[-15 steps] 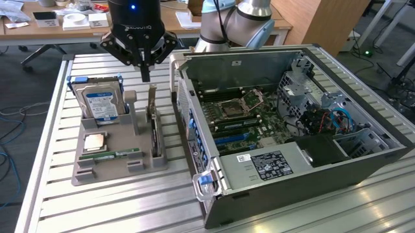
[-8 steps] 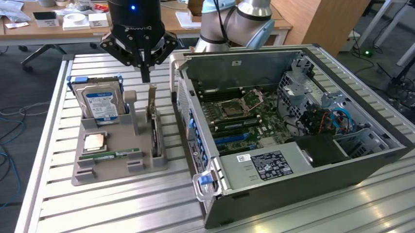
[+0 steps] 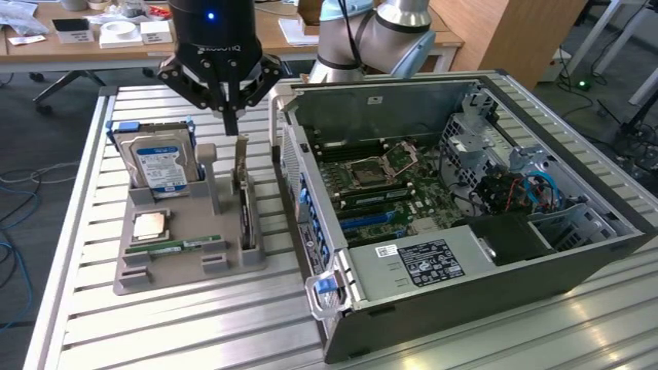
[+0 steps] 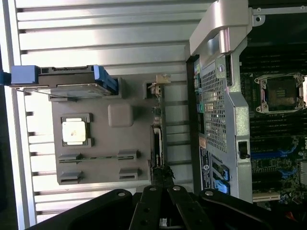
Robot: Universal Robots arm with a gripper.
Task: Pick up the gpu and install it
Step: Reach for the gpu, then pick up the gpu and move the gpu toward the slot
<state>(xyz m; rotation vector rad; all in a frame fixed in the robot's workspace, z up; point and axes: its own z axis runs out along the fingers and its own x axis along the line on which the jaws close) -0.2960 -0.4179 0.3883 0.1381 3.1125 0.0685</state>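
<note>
The hand (image 3: 230,123) is clenched, its tips above the top edge of the gpu (image 3: 245,196), which stands on edge in the grey holder (image 3: 185,266) on the surface (image 3: 154,324). The card is not pinched. A clean lift would rise straight, square to the slot. The computer case (image 3: 298,181) is just beside and the hard drive (image 3: 159,166) near, so free room lies overhead.

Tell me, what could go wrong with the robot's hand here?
The hand is shut just above the thin gpu standing on edge in the holder; lowered like that, it might jab the card instead of gripping it. The case wall stands close beside the gpu, so a lifted card could bump it.
</note>
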